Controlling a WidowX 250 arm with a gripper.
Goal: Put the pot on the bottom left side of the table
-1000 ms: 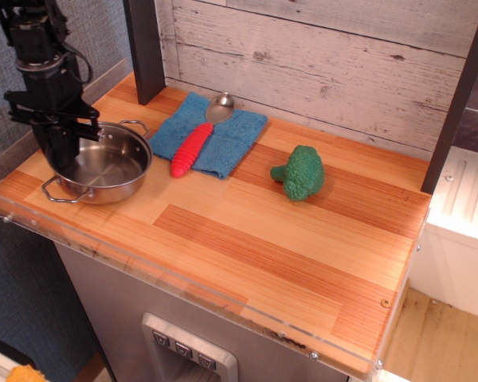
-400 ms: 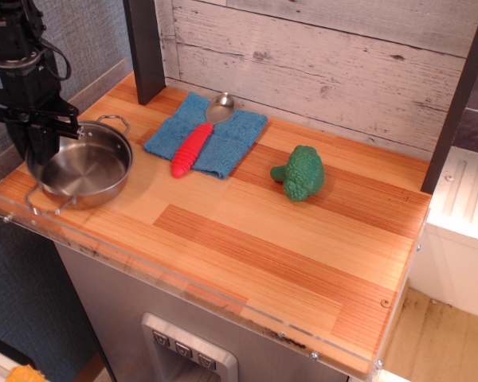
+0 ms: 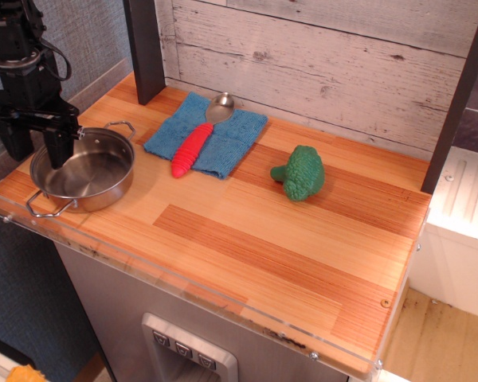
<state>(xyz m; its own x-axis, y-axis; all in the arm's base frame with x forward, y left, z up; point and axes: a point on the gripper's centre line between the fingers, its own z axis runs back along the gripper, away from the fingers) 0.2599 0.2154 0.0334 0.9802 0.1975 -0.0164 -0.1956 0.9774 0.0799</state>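
Note:
The shiny steel pot (image 3: pixel 92 171) with two wire loop handles sits flat on the wooden table (image 3: pixel 247 239) near its front left corner. My gripper (image 3: pixel 38 151) hangs over the pot's left rim. Its jaws stand apart: one finger is outside the rim, and the other finger (image 3: pixel 60 150) is inside the pot. The gripper is open and holds nothing.
A blue cloth (image 3: pixel 227 143) with a red-handled spoon (image 3: pixel 193 147) lies behind and to the right of the pot. A green toy (image 3: pixel 301 173) sits mid-table. A dark post (image 3: pixel 146 48) stands at the back left. A clear acrylic rim (image 3: pixel 143 274) lines the front edge.
The pot was carried left toward the front left corner and set down. The fingers, shut on its rim before, have spread apart and let go.

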